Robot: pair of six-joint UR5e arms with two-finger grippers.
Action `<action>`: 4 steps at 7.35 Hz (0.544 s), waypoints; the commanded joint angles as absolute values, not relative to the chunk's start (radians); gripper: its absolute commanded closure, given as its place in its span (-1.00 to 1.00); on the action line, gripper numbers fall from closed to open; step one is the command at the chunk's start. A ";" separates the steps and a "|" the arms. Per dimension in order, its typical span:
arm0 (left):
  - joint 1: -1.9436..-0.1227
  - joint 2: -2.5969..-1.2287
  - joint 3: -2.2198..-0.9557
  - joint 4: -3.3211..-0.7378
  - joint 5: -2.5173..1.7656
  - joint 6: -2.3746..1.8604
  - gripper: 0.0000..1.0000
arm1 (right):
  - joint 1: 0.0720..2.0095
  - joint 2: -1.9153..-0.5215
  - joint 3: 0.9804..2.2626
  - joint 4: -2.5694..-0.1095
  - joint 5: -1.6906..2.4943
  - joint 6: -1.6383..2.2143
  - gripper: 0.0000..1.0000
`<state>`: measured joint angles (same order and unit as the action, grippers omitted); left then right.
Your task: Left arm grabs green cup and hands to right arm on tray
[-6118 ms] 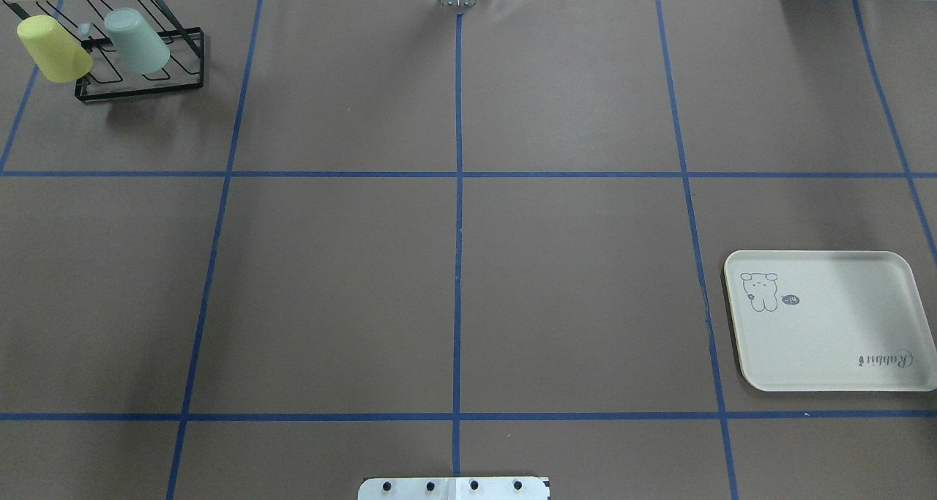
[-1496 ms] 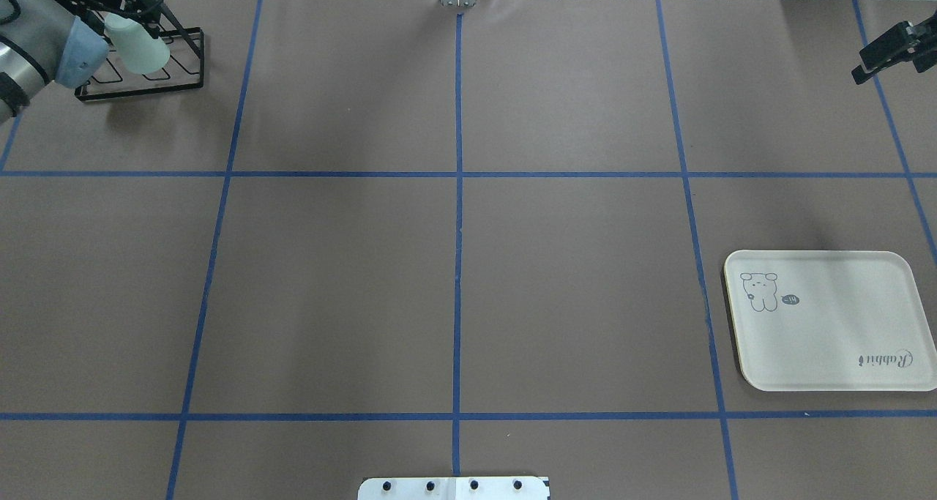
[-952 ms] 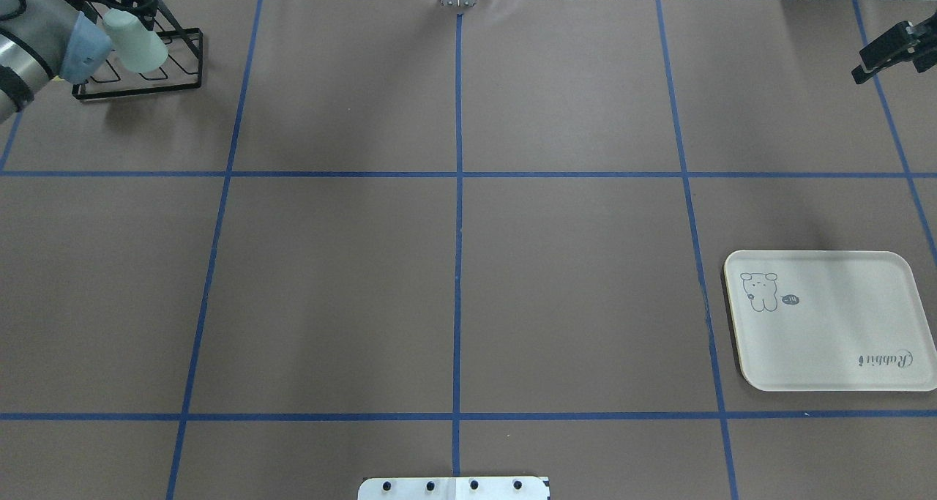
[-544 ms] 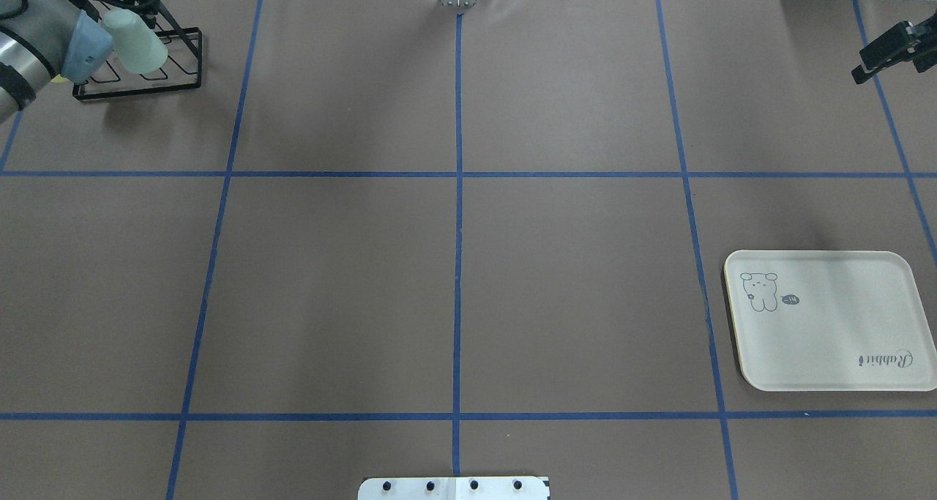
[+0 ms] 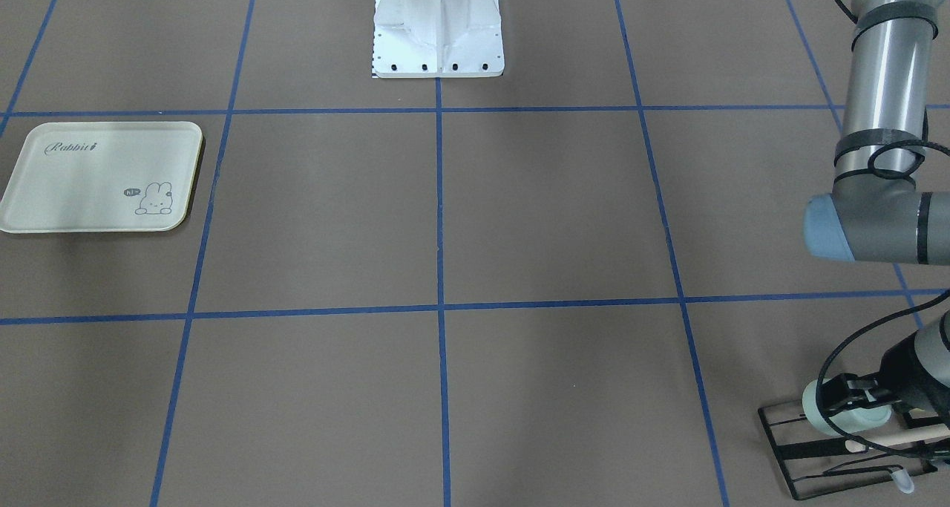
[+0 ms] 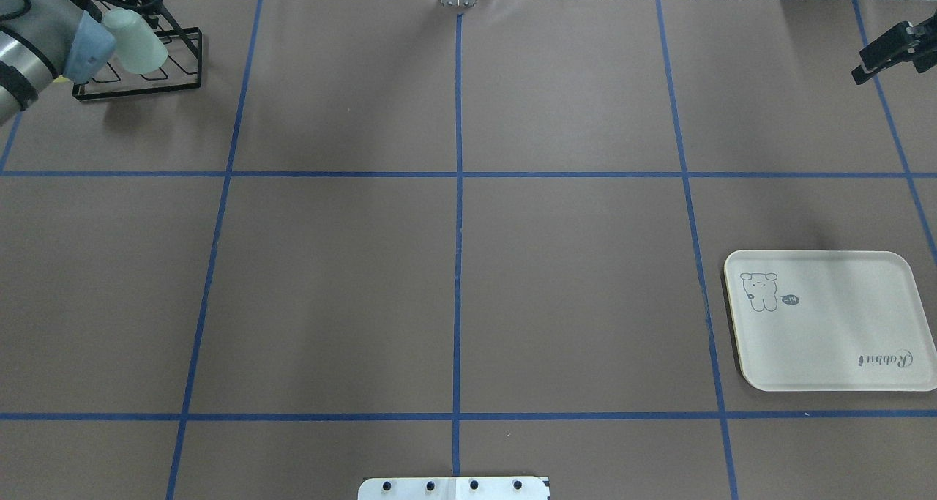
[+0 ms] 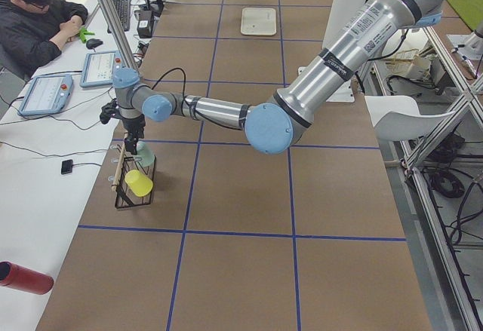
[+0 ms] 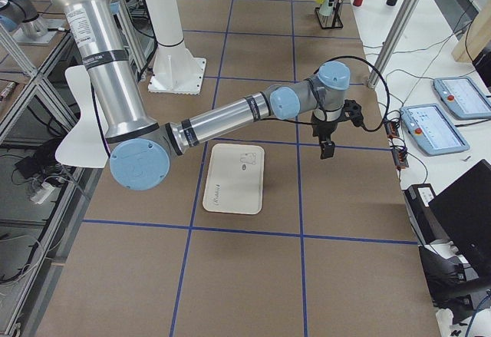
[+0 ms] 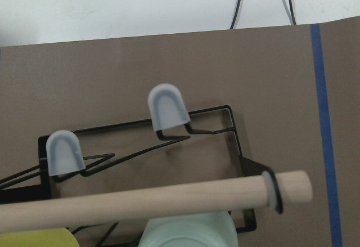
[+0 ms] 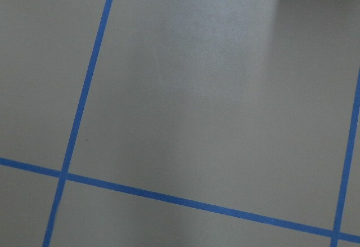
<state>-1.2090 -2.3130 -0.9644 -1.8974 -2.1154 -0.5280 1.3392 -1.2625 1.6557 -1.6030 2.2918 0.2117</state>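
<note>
The green cup point(image 6: 136, 34) sits at the black wire rack point(image 6: 172, 83) at the table's far left corner. My left gripper point(image 5: 846, 403) is open around the green cup point(image 5: 813, 410), its fingers on either side of it, just above the rack. In the left wrist view the cup's base point(image 9: 188, 233) shows at the bottom edge, under the rack's wooden dowel point(image 9: 169, 202). The cream tray point(image 6: 827, 324) lies empty at the near right. My right gripper point(image 6: 871, 64) hangs over the table's far right edge, far from the tray. I cannot tell whether it is open.
A yellow-green cup point(image 7: 138, 183) hangs on the same rack beside the green one. The robot's base plate point(image 6: 454, 487) is at the near middle edge. An operator point(image 7: 34, 14) sits beyond the table's far side.
My left gripper has moved across and down to the green cup, and the left arm's elbow has moved with it. The right arm has also moved.
</note>
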 commanded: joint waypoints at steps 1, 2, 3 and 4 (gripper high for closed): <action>-1.209 -2.310 -0.962 -1.898 -2.115 -0.525 -0.83 | 1.339 -1.262 1.655 -1.603 2.292 0.212 -1.00; -1.209 -2.310 -0.956 -1.901 -2.115 -0.525 -0.83 | 1.339 -1.262 1.655 -1.603 2.290 0.212 -1.00; -1.207 -2.310 -0.954 -1.901 -2.115 -0.525 -0.83 | 1.339 -1.262 1.654 -1.603 2.290 0.212 -1.00; -1.207 -2.312 -0.954 -1.901 -2.115 -0.525 -0.83 | 1.339 -1.262 1.655 -1.603 2.290 0.212 -1.00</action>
